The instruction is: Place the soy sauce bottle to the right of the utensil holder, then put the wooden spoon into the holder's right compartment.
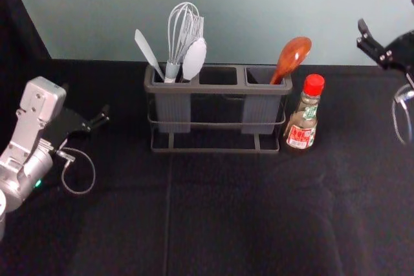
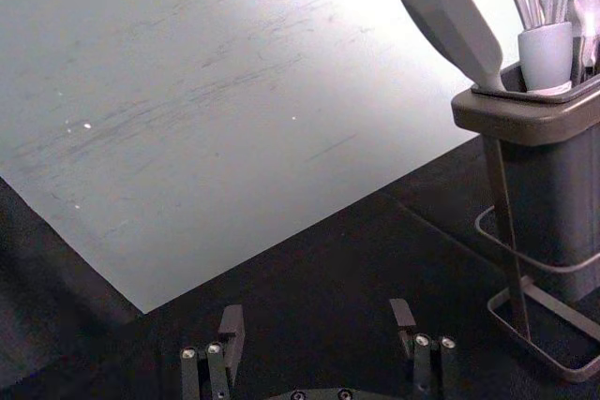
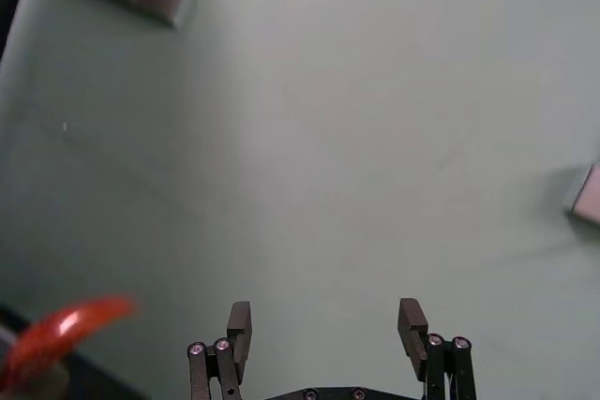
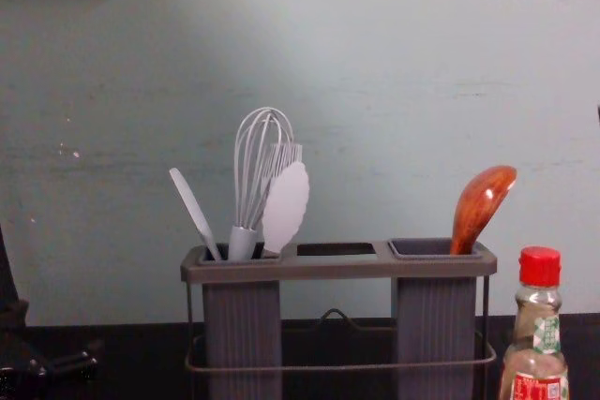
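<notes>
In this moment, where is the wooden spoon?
In the head view, the wooden spoon leans in the right compartment of the utensil holder, beside the soy sauce bottle.

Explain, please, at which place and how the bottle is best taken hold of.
I would grip the bottle around its body, below the narrowing neck, coming level from the robot's right: it stands upright, and the holder is close on its left.
</notes>
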Robot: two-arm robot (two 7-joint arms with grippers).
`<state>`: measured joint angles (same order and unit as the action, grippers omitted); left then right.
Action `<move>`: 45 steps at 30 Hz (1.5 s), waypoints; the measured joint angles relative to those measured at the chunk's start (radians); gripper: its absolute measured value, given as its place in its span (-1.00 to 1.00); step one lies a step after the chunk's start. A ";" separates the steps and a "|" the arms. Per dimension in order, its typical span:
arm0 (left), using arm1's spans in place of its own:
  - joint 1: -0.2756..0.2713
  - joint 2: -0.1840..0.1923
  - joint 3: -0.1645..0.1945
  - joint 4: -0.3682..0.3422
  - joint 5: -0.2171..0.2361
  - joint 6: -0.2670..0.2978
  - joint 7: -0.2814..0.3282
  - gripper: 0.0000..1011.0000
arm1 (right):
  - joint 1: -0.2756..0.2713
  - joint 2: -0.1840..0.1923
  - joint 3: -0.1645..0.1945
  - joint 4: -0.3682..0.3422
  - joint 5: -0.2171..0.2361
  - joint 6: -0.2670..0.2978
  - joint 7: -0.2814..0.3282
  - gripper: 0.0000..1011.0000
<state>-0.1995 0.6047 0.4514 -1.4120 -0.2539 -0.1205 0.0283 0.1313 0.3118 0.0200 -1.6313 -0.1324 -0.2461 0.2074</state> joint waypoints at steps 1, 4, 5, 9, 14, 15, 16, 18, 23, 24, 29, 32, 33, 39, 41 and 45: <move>0.000 0.000 0.000 0.000 0.000 0.000 0.000 1.00 | -0.003 0.004 0.001 -0.001 0.003 0.015 0.002 0.98; 0.000 0.000 0.000 0.000 0.000 0.000 0.000 1.00 | -0.011 0.015 0.000 -0.003 0.014 0.065 0.015 0.98; 0.000 0.000 0.000 0.000 0.000 0.000 0.000 1.00 | -0.016 0.022 -0.002 -0.003 0.017 0.085 0.020 0.98; 0.000 0.000 0.000 0.000 0.000 0.000 0.000 1.00 | -0.025 0.033 -0.009 0.005 0.023 0.107 0.025 0.98; 0.000 0.000 0.000 0.000 0.000 0.000 0.000 1.00 | -0.031 0.037 -0.017 0.035 0.029 0.116 0.024 0.98; 0.000 0.000 0.000 0.000 0.000 0.000 0.000 1.00 | -0.032 0.037 -0.019 0.046 0.031 0.118 0.023 0.98; 0.000 0.000 0.000 0.000 0.000 0.000 0.000 1.00 | -0.033 0.038 -0.020 0.053 0.032 0.120 0.022 0.98; 0.000 0.000 0.000 0.000 0.000 0.000 0.000 1.00 | -0.033 0.038 -0.023 0.071 0.035 0.123 0.021 0.98; 0.000 0.000 0.000 0.000 0.000 0.000 0.000 1.00 | -0.028 0.035 -0.030 0.114 0.048 0.131 0.022 0.98; 0.000 0.000 0.000 0.000 0.000 0.000 0.000 1.00 | -0.025 0.034 -0.033 0.126 0.052 0.133 0.023 0.98; 0.000 0.000 0.000 0.000 0.000 0.000 0.000 1.00 | -0.015 0.032 -0.041 0.161 0.063 0.143 0.026 0.98; 0.000 0.000 0.000 0.000 0.000 0.000 0.000 1.00 | -0.008 0.033 -0.049 0.178 0.066 0.149 0.031 0.98; 0.000 0.000 0.000 0.000 0.000 0.000 0.000 1.00 | -0.005 0.032 -0.053 0.186 0.069 0.151 0.031 0.98; 0.000 0.000 0.000 0.000 0.000 0.000 0.000 1.00 | 0.004 0.028 -0.065 0.213 0.076 0.152 0.033 0.98; 0.000 0.000 0.000 0.000 0.000 0.000 0.000 1.00 | 0.007 0.027 -0.068 0.220 0.078 0.152 0.033 0.98; 0.000 0.000 0.000 0.000 0.000 0.000 0.000 1.00 | 0.011 0.027 -0.074 0.228 0.080 0.151 0.033 0.98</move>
<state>-0.1996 0.6047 0.4514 -1.4120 -0.2539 -0.1205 0.0283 0.1420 0.3387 -0.0537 -1.4031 -0.0521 -0.0948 0.2401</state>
